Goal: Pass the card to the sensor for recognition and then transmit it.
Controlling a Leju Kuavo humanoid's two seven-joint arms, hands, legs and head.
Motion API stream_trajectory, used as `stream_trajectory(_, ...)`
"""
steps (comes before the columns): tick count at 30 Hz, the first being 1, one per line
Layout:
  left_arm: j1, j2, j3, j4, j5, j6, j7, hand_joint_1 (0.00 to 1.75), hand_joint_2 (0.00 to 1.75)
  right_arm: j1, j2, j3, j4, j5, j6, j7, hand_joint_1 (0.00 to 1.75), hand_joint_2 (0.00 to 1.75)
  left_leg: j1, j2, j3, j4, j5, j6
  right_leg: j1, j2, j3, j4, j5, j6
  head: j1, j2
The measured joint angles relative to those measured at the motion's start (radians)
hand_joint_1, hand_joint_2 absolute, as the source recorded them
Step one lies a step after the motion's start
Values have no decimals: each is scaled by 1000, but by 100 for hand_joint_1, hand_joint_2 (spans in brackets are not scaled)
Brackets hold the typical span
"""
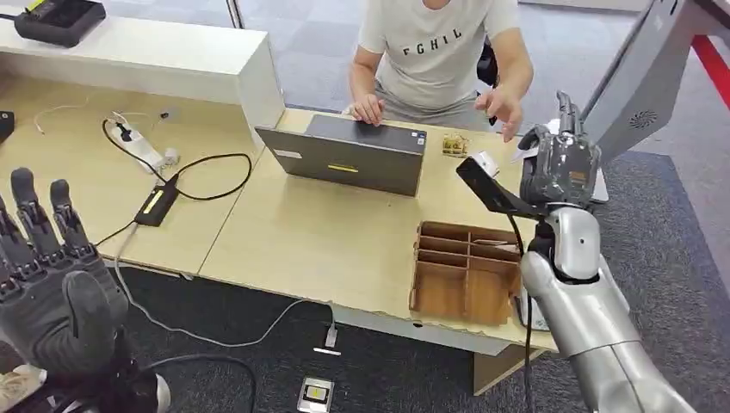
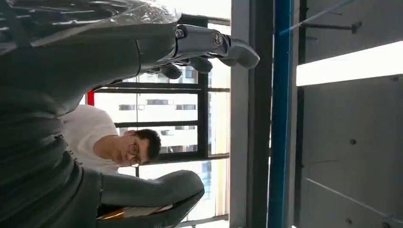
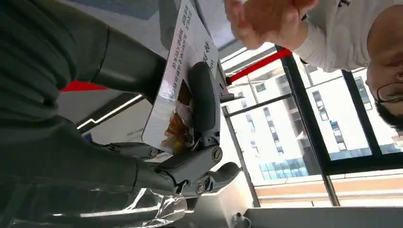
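Right hand [image 1: 559, 168] fingers clamp card [image 3: 178, 90], raised toward person's hand [image 1: 501, 107] for handover; left hand [image 1: 52, 284] fingers apart, idle.

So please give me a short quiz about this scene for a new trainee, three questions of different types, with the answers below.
1. True or false: the left robot hand holds the card.
2. Which object stands on the table nearest to the right robot hand? A) wooden divided box B) black power adapter C) white power strip
3. Fill in: the person sits behind a grey ______.

Key: 1 false, the right robot hand holds the card and the left robot hand is empty with its fingers apart; 2 A; 3 laptop.
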Motion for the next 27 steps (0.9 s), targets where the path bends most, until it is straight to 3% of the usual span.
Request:
stream_trajectory(9,1,0,-2,-11,-24,45,0,16,175,-6,44,38,34,21,12,9,175,175,0,0,0,0,0,0,0,0,0,0,0,0,0,0)
stream_trajectory(26,30,0,-3,-49,-60,125,0,19,175,8,74,86,57,48,34,-1,175,175,0,0,0,0,0,0,0,0,-1,0,0,0,0,0)
stream_trajectory(27,31,0,-2,-52,-63,130,0,19,175,8,76,88,59,48,36,-1,19,175,0,0,0,0,0,0,0,0,-1,0,0,0,0,0)
